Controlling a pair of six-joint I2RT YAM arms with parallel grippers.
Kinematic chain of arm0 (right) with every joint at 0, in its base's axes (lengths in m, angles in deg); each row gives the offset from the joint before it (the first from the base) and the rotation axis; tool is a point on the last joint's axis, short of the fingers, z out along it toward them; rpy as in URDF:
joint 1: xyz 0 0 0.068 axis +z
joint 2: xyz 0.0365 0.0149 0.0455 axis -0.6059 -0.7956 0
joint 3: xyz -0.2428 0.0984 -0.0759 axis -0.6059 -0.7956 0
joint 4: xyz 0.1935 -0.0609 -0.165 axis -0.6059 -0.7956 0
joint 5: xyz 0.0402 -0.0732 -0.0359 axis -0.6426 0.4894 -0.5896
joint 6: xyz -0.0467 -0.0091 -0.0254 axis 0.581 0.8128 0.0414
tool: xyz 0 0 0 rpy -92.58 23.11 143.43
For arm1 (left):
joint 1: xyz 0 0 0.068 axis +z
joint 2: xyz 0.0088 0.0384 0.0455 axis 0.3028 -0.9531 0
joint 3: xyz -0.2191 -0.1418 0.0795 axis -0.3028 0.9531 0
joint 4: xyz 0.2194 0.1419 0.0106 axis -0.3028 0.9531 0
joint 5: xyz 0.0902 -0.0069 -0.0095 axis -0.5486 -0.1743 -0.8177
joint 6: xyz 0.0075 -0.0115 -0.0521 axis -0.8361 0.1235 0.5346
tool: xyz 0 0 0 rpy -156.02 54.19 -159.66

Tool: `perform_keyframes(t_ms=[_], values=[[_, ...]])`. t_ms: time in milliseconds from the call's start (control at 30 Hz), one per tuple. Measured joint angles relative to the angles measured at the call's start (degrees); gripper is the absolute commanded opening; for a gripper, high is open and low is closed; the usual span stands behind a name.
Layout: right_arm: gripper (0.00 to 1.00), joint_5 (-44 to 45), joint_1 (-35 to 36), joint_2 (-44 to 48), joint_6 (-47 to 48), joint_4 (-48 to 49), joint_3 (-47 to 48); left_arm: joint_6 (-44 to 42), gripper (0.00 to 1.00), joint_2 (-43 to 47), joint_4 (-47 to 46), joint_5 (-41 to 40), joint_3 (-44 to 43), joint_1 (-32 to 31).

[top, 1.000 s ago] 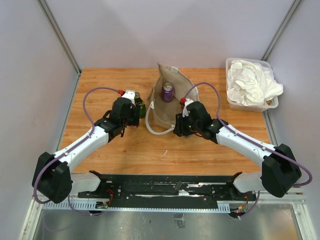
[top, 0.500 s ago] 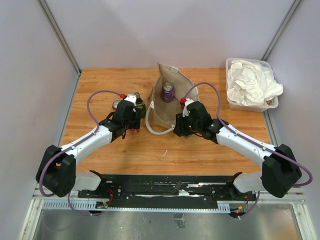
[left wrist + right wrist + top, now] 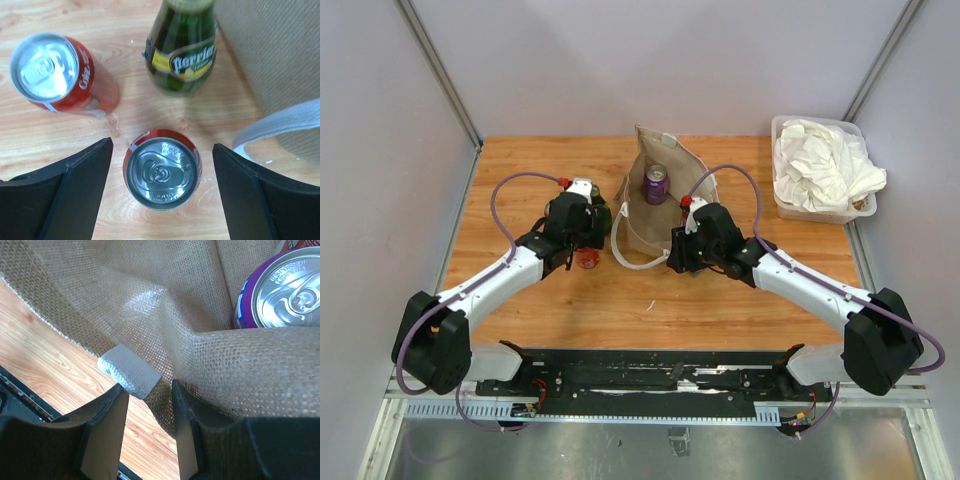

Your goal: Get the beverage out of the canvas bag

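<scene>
The canvas bag stands open at mid-table with a purple can upright inside it. The can also shows in the right wrist view. My right gripper is part open around the bag's near rim, next to a white handle patch. My left gripper is left of the bag and open. A red can stands on the wood between its jaws, with a gap on each side. The red can also shows in the top view.
A green Perrier bottle and a second red cola can stand just beyond the left gripper. The bag's white loop handle lies to its right. A clear bin of white cloth stands at the back right.
The left arm has shifted slightly, and the red can now shows on the table at the gripper's near side. The second can's top is covered again. The right arm has not moved.
</scene>
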Motion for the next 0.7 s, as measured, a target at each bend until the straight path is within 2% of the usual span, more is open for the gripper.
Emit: perform_keyframes(t_ms=[167,433,567,700], values=[[0.41,0.0,0.0,0.0,0.0,0.0,0.0,-1.2,0.84,0.5,2.0,0.3,-7.0,0.0],[0.41,0.0,0.0,0.0,0.0,0.0,0.0,-4.3,0.81,-1.6,5.4,8.6,-28.5,-0.3],[0.41,0.0,0.0,0.0,0.0,0.0,0.0,-6.1,0.8,-5.9,6.8,11.3,-36.6,-3.0],[0.41,0.0,0.0,0.0,0.0,-0.1,0.0,-9.0,0.8,-14.1,10.7,13.2,-45.6,-6.6]])
